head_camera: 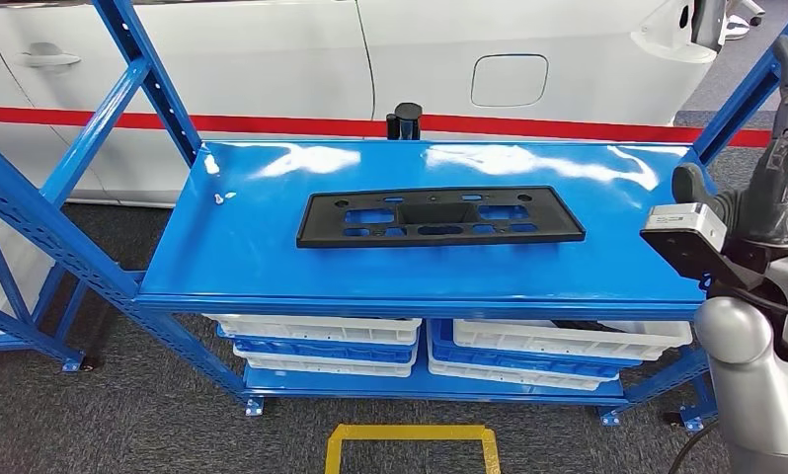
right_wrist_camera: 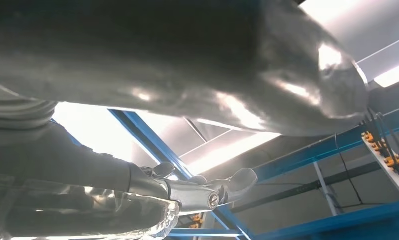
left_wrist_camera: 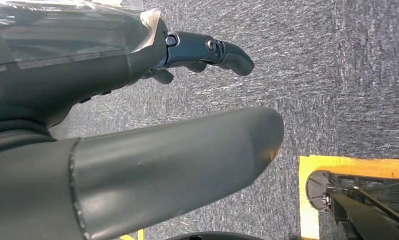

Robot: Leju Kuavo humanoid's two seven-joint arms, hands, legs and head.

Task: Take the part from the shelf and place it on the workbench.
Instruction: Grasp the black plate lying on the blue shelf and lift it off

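Observation:
A flat black plastic part (head_camera: 439, 216) with several cut-outs lies in the middle of the blue shelf top (head_camera: 252, 247). My right hand (head_camera: 777, 168) is raised at the shelf's right end, right of the part and apart from it, fingers pointing up and holding nothing. In the right wrist view the thick thumb (right_wrist_camera: 227, 65) and dark fingers (right_wrist_camera: 207, 192) stand apart against the ceiling. My left hand (left_wrist_camera: 137, 130) hangs over grey carpet in the left wrist view, thumb and fingers (left_wrist_camera: 207, 50) apart, nothing between them.
Blue shelf uprights (head_camera: 148, 74) rise at the left and right ends. White and blue trays (head_camera: 316, 341) sit on the lower level. A white car body (head_camera: 272, 59) with a red stripe stands behind. A small black object (head_camera: 405, 120) sits at the shelf's back edge. Yellow floor tape (head_camera: 410, 444) marks the carpet.

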